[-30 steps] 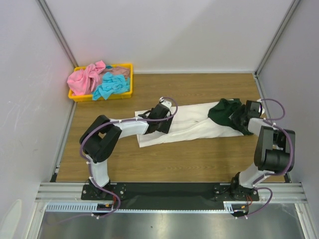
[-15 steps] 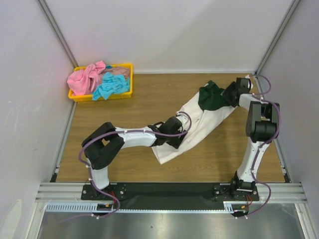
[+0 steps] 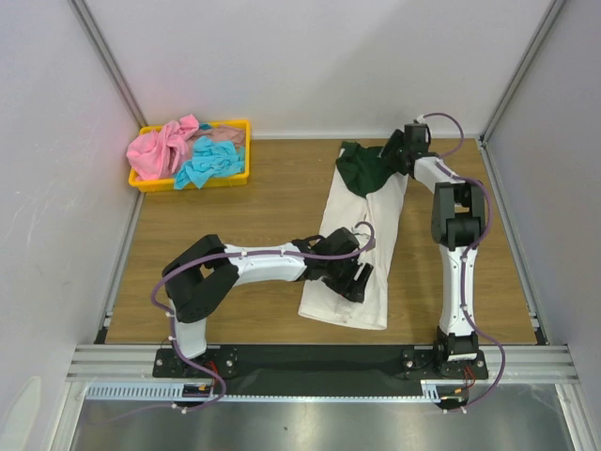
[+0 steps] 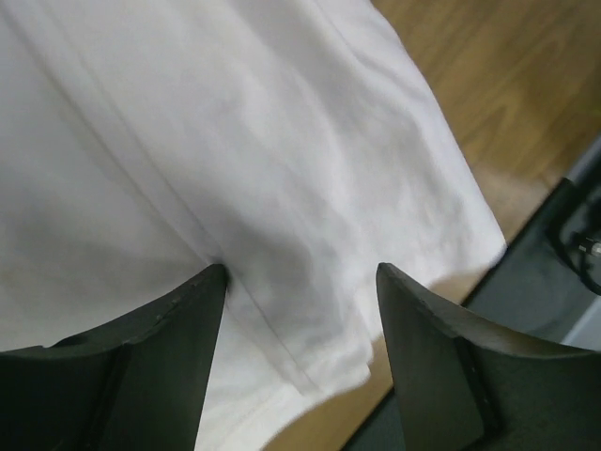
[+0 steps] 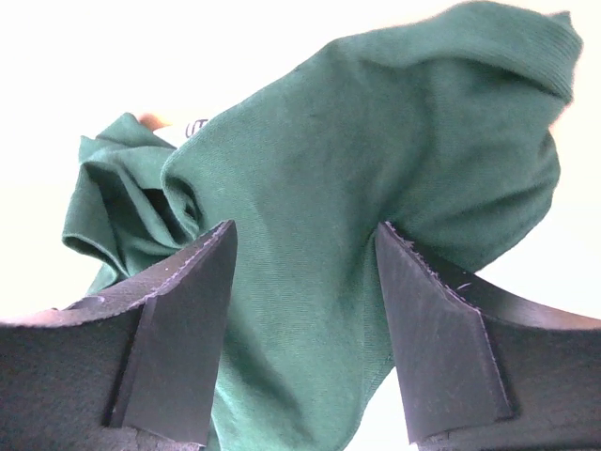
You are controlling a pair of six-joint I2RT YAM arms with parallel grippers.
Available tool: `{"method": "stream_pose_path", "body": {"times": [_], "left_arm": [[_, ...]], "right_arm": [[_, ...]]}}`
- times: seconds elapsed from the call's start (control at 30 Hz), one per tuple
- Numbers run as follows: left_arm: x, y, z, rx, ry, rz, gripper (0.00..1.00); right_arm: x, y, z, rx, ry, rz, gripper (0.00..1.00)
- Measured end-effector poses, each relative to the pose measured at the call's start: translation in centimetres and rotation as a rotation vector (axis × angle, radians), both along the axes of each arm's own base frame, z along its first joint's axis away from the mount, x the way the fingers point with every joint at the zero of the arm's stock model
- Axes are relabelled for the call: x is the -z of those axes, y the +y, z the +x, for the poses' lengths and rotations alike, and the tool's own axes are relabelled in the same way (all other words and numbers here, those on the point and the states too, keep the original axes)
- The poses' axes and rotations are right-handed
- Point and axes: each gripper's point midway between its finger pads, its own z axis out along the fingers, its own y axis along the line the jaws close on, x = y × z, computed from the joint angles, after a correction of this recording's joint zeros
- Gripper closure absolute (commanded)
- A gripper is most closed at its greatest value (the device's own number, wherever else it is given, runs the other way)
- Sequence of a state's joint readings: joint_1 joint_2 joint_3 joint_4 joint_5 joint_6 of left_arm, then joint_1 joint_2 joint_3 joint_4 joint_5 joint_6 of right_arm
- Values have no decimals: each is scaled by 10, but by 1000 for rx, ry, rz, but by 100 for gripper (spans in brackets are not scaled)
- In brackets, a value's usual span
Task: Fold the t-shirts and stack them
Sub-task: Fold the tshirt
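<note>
T-shirt [image 3: 366, 230] hem lies near table [image 3: 263, 207] edge; bare wood alongside.

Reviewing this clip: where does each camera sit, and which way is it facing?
Top external: high behind the arm bases, looking down on the table, tray, shirt and both whole arms, left gripper and right gripper included.
Left wrist: on the left arm, looking down past its two fingers at the shirt's white hem and the table's near edge.
Right wrist: on the right arm, looking along its fingers at the green sleeve against a pale background.
Shared: both wrist views show the same shirt, at opposite ends.
</note>
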State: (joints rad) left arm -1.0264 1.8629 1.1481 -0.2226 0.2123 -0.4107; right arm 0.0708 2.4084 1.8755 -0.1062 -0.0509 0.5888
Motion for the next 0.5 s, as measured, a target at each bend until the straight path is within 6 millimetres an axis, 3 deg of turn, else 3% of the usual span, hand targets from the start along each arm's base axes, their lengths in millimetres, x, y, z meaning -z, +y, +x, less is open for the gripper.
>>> {"method": "stream_pose_path", "body": {"times": [0.2,0.37,0.5], "left_arm": [[-1,-27,-29,77,90,-33,32],[-1,-31,-30,82,109,-44,31],[-1,-30,-27,61,95,-36,29]], "right_arm": [[-3,49,22,-85,-33,6,33],[-4,97,20,-171,-37,-1,33],[-6,120,12,-232,-23,16,33]]}}
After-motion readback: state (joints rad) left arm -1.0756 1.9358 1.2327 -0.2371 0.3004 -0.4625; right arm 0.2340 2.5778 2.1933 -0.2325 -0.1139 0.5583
